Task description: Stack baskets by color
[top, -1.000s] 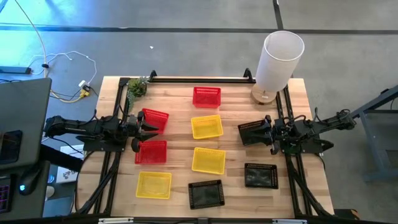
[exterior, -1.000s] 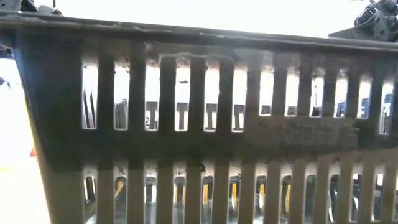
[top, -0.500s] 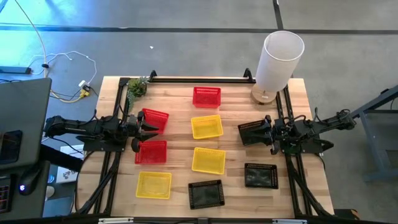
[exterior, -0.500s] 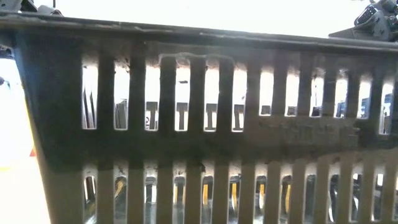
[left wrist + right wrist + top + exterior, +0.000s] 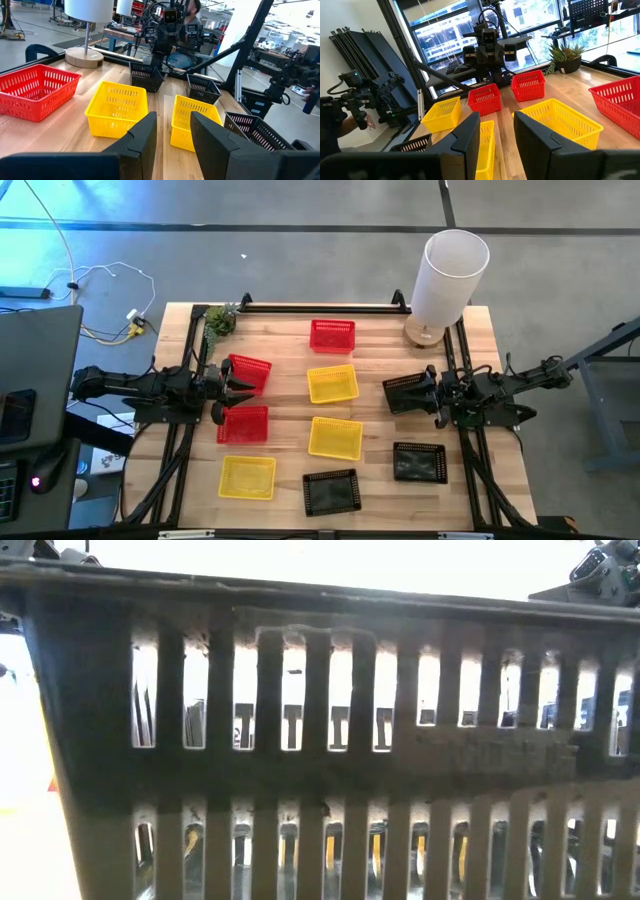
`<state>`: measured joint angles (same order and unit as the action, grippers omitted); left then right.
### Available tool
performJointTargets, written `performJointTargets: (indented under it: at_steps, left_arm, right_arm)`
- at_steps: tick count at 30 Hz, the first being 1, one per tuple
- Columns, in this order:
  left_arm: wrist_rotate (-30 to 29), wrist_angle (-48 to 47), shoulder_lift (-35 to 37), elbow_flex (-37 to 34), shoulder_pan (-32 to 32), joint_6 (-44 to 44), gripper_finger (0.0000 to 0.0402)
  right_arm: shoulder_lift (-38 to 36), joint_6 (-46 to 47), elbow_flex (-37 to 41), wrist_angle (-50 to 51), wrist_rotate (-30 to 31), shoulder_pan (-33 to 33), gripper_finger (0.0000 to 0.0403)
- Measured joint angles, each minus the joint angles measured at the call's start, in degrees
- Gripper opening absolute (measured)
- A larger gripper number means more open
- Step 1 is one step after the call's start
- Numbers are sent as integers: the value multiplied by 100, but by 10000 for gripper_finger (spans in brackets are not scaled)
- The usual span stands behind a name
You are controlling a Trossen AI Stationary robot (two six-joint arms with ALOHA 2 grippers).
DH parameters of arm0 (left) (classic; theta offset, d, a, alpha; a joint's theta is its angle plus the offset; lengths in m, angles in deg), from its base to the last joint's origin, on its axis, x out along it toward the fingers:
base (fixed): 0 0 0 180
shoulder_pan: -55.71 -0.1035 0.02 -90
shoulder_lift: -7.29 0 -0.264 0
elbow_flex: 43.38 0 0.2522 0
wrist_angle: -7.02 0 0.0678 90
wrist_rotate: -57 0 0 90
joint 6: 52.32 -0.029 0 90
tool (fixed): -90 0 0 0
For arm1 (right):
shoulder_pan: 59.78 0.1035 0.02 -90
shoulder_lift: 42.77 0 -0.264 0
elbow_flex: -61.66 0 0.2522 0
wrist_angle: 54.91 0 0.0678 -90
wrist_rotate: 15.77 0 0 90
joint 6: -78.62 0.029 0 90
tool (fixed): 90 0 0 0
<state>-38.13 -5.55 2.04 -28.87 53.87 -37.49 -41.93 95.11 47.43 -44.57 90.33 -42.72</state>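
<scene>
Nine baskets (image 5: 333, 384) lie apart and unstacked on the table (image 5: 380, 350); both grippers' jaws stand spread, pinching nothing.

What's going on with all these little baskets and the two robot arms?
Nothing is stacked yet. Nine baskets lie singly on the table: three red, three yellow, three black. The left gripper waits between two red ones, the right gripper by a black one, fingers open, holding nothing.
</scene>
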Motion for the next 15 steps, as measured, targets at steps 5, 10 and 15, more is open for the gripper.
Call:
performJointTargets:
  at_steps: [5,10,15]
  left_arm:
    - [2,1,-1,0,1,0,108]
    - [-5,-1,1,-1,-1,1,108]
    - [-9,-1,1,0,-1,2,108]
  right_arm:
    - [0,56,1,0,0,0,110]
    - [0,149,2,0,0,0,110]
    - [-1,164,0,-2,0,0,110]
